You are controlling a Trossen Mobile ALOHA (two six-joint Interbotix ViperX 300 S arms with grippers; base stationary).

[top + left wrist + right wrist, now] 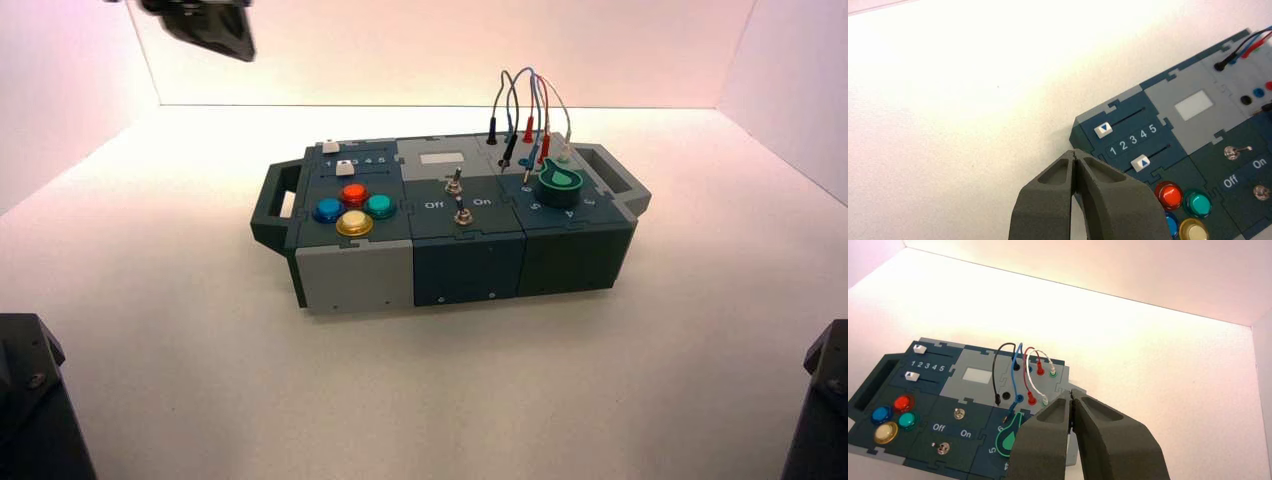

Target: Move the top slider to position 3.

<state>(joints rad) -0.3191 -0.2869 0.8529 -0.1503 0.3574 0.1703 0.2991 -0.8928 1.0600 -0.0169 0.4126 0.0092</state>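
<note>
Here, the left gripper (1074, 156) hangs off the box's (360, 275) far-left corner, fingers pressed together — holding nothing. The top slider (1103, 129) sits at the left end of its track, in line with the 1 and well short of the 3 (1133, 139). The risk: catching the twin lower slider (1141, 163) instead, or overshooting. The right gripper (1070, 396), also pinched together, idles to the right of the green dial (1010, 436).

Bright, pinkish light washes out the white table (600, 380) toward the back; the box (450, 215) casts only soft shadows.
</note>
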